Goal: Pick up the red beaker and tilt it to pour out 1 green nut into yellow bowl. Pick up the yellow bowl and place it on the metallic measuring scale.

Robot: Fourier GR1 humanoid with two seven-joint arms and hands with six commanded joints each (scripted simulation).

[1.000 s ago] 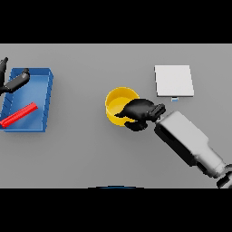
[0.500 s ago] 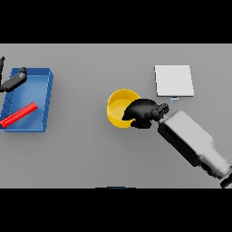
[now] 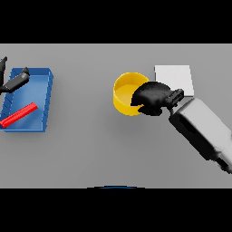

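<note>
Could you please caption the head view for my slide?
Right hand grips the yellow bowl beside the scale; red beaker lies in blue tray.

The right hand (image 3: 152,97) covers the yellow bowl's (image 3: 123,90) right rim, and the left hand (image 3: 11,82) is cut off at the frame's edge.

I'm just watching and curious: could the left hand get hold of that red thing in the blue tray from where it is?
Probably yes. The left hand hovers at the blue tray's far left edge, and the red beaker lies uncovered just below it, with nothing between them.
</note>
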